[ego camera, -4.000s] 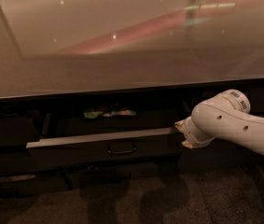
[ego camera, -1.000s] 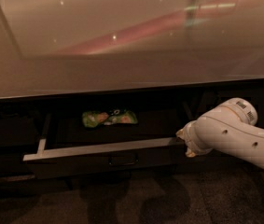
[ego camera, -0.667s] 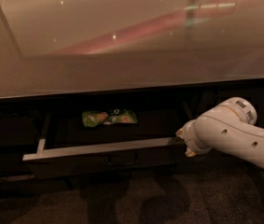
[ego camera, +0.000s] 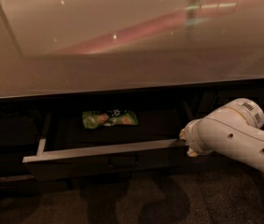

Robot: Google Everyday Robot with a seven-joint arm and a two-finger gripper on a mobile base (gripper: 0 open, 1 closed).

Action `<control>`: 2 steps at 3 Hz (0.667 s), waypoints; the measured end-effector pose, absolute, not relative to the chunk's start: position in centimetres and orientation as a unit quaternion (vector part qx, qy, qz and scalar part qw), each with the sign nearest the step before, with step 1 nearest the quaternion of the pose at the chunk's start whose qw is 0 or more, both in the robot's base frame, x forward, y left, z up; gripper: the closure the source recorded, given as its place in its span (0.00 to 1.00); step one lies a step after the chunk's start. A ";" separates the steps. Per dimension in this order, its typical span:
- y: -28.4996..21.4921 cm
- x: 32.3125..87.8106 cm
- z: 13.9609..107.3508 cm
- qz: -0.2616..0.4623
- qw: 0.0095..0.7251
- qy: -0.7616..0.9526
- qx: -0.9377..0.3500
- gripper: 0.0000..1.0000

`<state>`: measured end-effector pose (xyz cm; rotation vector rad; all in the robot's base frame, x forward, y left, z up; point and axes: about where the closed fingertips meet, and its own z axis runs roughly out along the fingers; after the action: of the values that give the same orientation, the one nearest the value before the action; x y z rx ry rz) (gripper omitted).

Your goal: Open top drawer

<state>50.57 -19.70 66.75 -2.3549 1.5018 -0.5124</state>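
While arm [ego camera: 234,134] slants in, hand [ego camera: 186,143] at top drawer [ego camera: 99,151] rim.

White rounded arm [ego camera: 236,135], dark holes, pale pincer [ego camera: 185,143] by the top drawer [ego camera: 99,151].

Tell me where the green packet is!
The green packet lies inside the open top drawer, mid-view, near its back; the gripper is at the drawer's right front corner.

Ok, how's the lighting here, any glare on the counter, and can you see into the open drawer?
Camera view: the counter is bright, with a pink reflected streak and small specks of glare; under its edge all is dim; inside the top drawer it is dark, yet a green packet shows; the pale gripper sits at the drawer's right end.
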 end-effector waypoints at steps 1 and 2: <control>-19.7 50.6 66.8 -0.178 0.150 0.523 -0.820 0.83; -19.7 50.6 66.8 -0.178 0.150 0.523 -0.820 0.58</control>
<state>50.57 -19.70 66.75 -2.3549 1.5018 -0.5125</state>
